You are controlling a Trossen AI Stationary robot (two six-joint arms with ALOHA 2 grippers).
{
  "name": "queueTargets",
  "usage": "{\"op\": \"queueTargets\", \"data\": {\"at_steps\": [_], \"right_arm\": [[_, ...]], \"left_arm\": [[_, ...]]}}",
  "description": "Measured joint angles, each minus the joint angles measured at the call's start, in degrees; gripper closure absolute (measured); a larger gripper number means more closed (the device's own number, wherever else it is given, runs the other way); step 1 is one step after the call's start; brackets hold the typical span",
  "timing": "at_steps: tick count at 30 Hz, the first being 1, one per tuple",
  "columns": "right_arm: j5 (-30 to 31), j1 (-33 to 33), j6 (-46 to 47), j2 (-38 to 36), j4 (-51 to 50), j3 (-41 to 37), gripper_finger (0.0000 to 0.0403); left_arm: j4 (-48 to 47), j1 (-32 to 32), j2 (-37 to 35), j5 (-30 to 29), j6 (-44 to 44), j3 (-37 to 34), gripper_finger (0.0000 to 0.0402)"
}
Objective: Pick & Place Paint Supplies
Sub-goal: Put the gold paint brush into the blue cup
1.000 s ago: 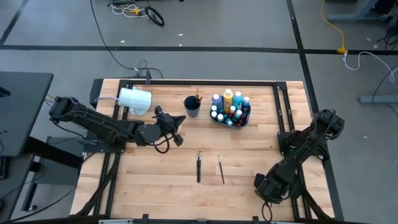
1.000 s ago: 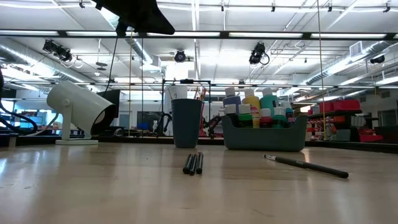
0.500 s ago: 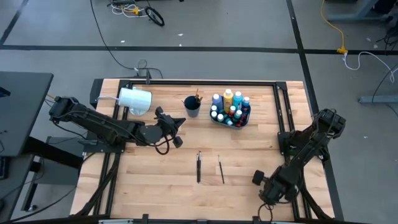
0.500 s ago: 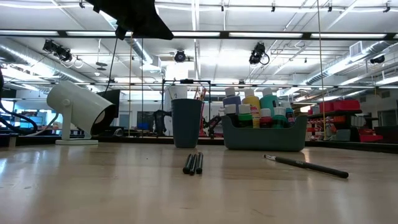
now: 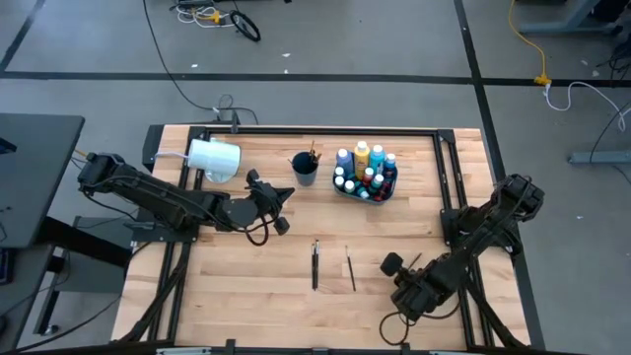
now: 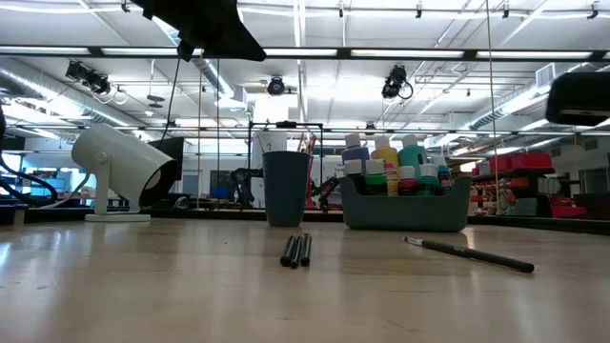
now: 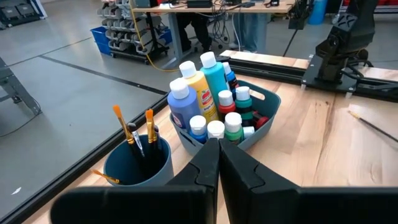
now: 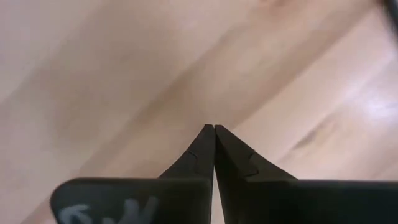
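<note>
The paint bottles (image 5: 363,168), white-capped in blue, yellow, teal and red, stand in a grey-blue bin (image 7: 268,115) at the table's far middle. Left of the bin, a dark cup (image 5: 305,170) holds orange-handled brushes (image 7: 132,127). Three dark brushes (image 5: 315,264) lie side by side on the wood at the near middle. A single thin brush (image 5: 350,268) lies just to their right. My left gripper (image 5: 288,191) hovers shut, pointing at the cup and bin (image 7: 217,144). My right gripper (image 5: 393,265) is shut over bare wood (image 8: 214,127), right of the single brush.
A large white cylinder (image 5: 213,158) lies on its stand at the far left, seen also in the low view (image 6: 119,171). Black rails (image 5: 449,187) run along the table's sides and far edge. Bare wood lies between the loose brushes and the bin.
My right gripper has moved toward the table's left, toward the single brush, and has turned at the wrist. Its arm now shows at the right edge of the low view. The left arm and all the supplies have stayed put.
</note>
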Motion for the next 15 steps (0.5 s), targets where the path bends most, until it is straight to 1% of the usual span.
{"op": "queueTargets", "data": {"at_steps": [7, 13, 15], "right_arm": [[4.6, -4.9, -4.0, -0.1, 5.8, 0.0, 0.0397], [9.2, -9.5, -10.0, -0.1, 12.1, 0.0, 0.0397], [10.3, -11.0, -12.0, -0.1, 13.5, 0.0, 0.0397]], "left_arm": [[0.0, 0.0, 0.0, 0.0, -0.1, 0.0, 0.0382], [0.1, 0.0, 0.0, 0.0, -0.2, 0.0, 0.0382], [0.1, 0.0, 0.0, 0.9, 0.5, 0.0, 0.0382]]}}
